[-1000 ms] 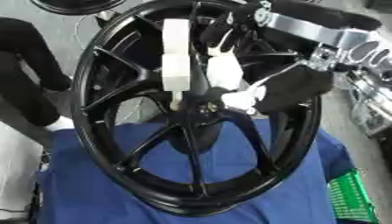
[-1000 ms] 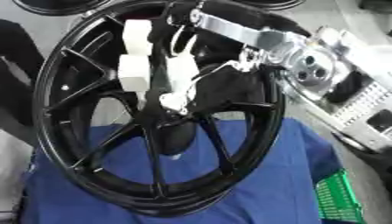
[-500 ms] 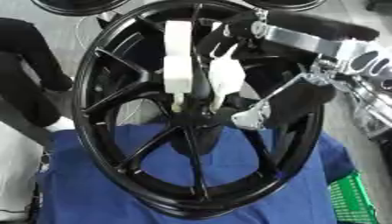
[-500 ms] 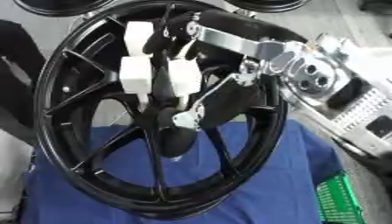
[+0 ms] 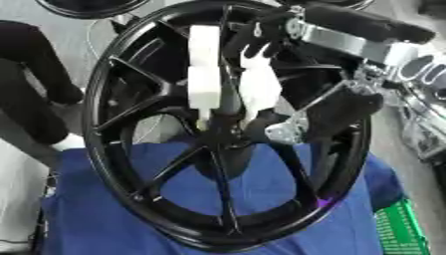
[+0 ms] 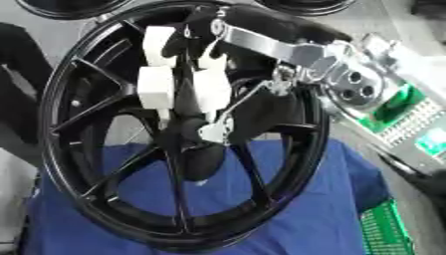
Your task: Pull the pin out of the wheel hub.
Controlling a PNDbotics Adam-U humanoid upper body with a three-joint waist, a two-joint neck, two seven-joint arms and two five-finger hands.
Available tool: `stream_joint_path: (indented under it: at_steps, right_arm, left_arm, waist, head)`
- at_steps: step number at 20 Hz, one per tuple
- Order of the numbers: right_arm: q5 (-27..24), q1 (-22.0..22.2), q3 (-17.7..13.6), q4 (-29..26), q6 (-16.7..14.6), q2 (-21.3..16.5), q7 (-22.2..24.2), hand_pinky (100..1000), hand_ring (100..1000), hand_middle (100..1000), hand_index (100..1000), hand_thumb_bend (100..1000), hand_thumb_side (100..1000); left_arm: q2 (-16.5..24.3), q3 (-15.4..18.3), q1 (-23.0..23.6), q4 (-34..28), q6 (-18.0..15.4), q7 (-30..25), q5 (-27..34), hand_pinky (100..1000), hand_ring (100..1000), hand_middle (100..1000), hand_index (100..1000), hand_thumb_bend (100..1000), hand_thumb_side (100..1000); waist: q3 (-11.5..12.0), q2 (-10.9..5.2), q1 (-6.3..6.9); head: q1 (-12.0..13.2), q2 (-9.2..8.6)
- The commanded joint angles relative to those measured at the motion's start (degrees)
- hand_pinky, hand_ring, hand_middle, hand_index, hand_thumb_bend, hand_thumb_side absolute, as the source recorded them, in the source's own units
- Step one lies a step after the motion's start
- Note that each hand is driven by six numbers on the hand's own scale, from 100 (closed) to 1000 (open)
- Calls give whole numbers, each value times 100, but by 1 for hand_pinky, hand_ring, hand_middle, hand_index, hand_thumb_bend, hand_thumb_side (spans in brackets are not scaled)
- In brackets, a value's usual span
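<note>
A large black spoked wheel hub [image 5: 104, 149] stands tilted on a blue cloth [image 5: 96, 219]. Two white blocky pieces [image 5: 204, 74] [image 5: 260, 84] stand side by side just above the hub's centre [image 5: 228, 130]; I cannot make out which of them is the pin. My right arm, black with a silver bracket [image 5: 348, 42], comes in from the upper right. My right hand [image 5: 344, 112] lies against the spokes just right of the centre, with a small silver part [image 5: 283, 132] at its lower left. The left hand shows in no view.
A green basket [image 5: 400, 229] sits at the lower right corner. The metal part of my right arm, with a green panel [image 6: 392, 109], is right of the wheel. Dark clothing of a person [image 5: 35, 94] fills the left edge. More dark wheels [image 5: 87, 6] lie at the top.
My right hand has turned beside the hub's centre; a silver part now shows where white parts were. The two white pieces have stayed about in place.
</note>
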Motion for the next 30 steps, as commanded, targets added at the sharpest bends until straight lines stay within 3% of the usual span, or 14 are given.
stream_joint_path:
  at_steps: [1, 9, 30]
  right_arm:
    - [152, -99, -116, -65, 24, -153, -17, 808, 800, 775, 809, 464, 167]
    - [317, -67, -80, 66, 66, -155, 11, 802, 784, 759, 795, 479, 183]
    - [423, 11, 57, 768, -525, -173, 95, 790, 772, 746, 785, 460, 143]
  left_arm:
    - [93, 22, -69, -90, -3, -29, -9, 910, 867, 868, 831, 376, 790]
    - [90, 26, -69, -89, 3, -31, -14, 910, 867, 868, 831, 373, 793]
    - [113, 23, -121, -104, 5, -50, -25, 913, 866, 868, 830, 367, 795]
  waist:
    - [0, -81, 9]
    - [31, -37, 14]
    - [95, 13, 4]
  head:
    - [-21, -75]
    - [-64, -136]
    - [-71, -104]
